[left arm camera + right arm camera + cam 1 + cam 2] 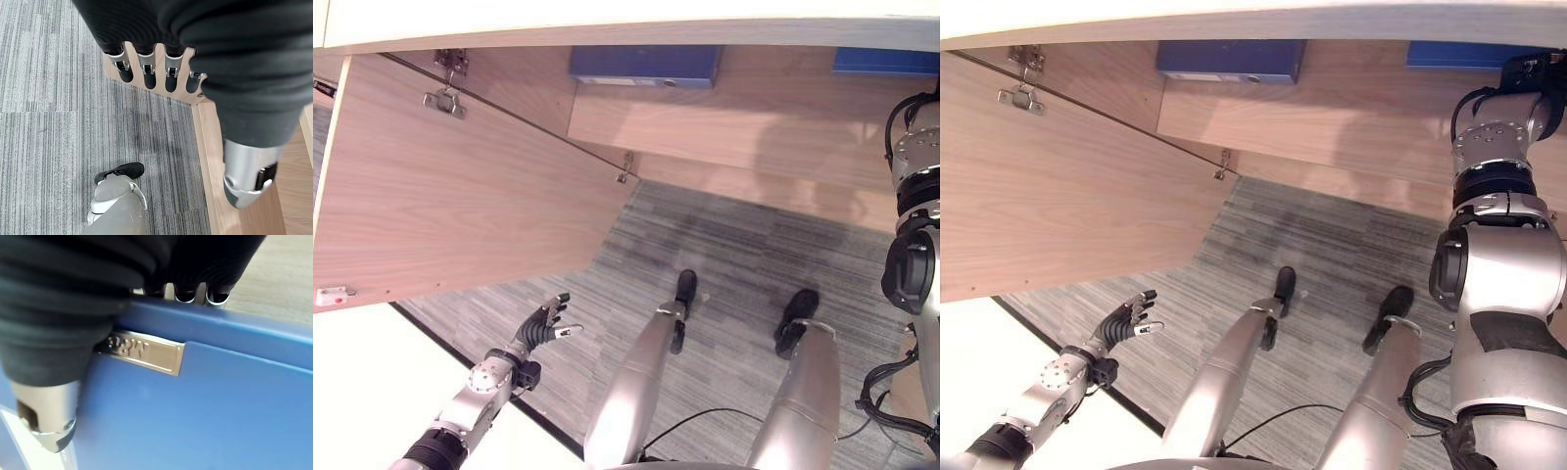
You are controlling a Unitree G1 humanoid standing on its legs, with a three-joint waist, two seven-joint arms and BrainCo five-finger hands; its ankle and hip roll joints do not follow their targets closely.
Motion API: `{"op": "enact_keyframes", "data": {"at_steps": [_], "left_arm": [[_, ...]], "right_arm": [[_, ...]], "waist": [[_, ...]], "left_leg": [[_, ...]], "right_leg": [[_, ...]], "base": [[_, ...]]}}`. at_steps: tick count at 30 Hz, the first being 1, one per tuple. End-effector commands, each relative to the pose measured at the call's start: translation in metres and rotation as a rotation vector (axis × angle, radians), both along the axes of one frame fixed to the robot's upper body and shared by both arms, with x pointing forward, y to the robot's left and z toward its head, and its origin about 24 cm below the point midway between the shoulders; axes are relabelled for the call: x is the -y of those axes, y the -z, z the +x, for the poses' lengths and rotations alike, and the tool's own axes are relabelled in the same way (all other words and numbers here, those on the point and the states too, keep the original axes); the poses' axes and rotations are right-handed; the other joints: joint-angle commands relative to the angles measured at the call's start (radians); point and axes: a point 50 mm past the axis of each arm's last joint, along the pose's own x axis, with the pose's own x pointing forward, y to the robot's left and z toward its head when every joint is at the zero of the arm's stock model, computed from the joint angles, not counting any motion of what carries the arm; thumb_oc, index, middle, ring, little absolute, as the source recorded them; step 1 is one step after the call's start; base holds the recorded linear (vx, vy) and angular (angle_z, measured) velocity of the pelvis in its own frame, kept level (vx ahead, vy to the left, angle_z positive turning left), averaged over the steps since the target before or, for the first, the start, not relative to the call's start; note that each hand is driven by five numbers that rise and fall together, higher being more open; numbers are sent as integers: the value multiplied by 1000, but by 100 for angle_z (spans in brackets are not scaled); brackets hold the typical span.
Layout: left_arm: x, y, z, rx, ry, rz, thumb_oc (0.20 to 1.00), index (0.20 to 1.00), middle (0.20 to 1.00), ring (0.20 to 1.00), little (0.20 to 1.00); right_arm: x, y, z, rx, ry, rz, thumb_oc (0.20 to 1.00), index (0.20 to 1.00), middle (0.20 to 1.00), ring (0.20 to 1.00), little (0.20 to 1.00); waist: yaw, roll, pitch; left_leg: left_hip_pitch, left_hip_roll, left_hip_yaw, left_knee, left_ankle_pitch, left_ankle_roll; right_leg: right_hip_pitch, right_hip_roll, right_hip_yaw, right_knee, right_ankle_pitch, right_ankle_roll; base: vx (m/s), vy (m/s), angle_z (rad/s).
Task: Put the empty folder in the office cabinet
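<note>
A blue folder (210, 406) with a metal label plate (146, 352) stands at the cabinet's shelf (734, 117), at the upper right (1449, 54) in the eye views. My right hand (46, 401) is raised to it and opening around it, fingers over its top edge and thumb at its near face. The same hand shows dark at the end of the raised arm (1533, 69). My left hand (543, 328) hangs low at the left over the carpet, open and holding nothing, fingers (146, 68) relaxed.
A second blue folder (646, 66) lies on the same shelf further left. The wooden cabinet door (460, 186) stands swung open at the left, its edge (205, 161) close to my left hand. Grey striped carpet (734, 255) lies below.
</note>
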Motion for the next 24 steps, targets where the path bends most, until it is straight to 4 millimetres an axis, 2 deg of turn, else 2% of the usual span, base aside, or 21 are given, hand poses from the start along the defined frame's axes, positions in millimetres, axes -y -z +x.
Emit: {"op": "enact_keyframes", "data": {"at_steps": [1,3,5,11,17,18,19,24], "left_arm": [[-26,-18,4,55,-57,57,1000,1000,1000,1000,1000],[-27,-19,5,62,-60,57,1000,1000,1000,1000,1000],[-29,-21,7,72,-77,58,1000,1000,1000,1000,1000],[-29,-22,9,78,-80,52,1000,1000,1000,1000,1000],[-28,-20,10,74,-82,54,1000,1000,1000,1000,1000],[-25,-18,10,67,-82,47,1000,1000,1000,1000,1000],[-25,-17,9,66,-81,48,1000,1000,1000,1000,1000],[-21,-14,11,59,-80,40,1000,1000,1000,1000,1000]], "right_arm": [[4,8,-1,-64,8,-26,1000,1000,1000,1000,1000],[3,12,0,-70,4,-15,1000,1000,1000,1000,1000],[0,31,3,-108,-6,16,1000,1000,1000,1000,1000],[0,60,5,-166,-16,76,1000,1000,1000,1000,1000],[-2,79,5,-211,-21,114,1000,1000,1000,1000,1000],[-4,95,5,-239,-26,153,1000,1000,1000,1000,1000],[-4,96,5,-240,-25,155,1000,1000,1000,1000,1000],[-8,133,1,-298,-31,247,1000,1000,1000,1000,1000]], "waist": [[28,-7,40],[27,-9,42],[22,-17,46],[23,-23,51],[24,-24,50],[25,-24,49],[26,-24,48],[27,-25,43]], "left_leg": [[104,27,-42,-69,-93,21],[113,28,-43,-78,-92,20],[130,33,-43,-94,-88,17],[156,37,-44,-125,-75,11],[176,36,-42,-149,-65,9],[186,37,-42,-162,-61,8],[190,38,-43,-165,-59,8],[227,41,-48,-201,-51,4]], "right_leg": [[120,43,35,31,-128,92],[128,45,33,23,-126,93],[149,50,29,0,-117,94],[183,49,17,-36,-100,100],[207,48,10,-67,-85,103],[220,49,10,-80,-78,107],[224,50,9,-83,-77,107],[270,51,-4,-124,-65,112]], "base": [[0,0,0],[-13,2,-3],[-32,-3,-6],[-10,-2,-2],[-13,5,4],[0,0,0],[0,0,0],[-1,-1,1]]}}
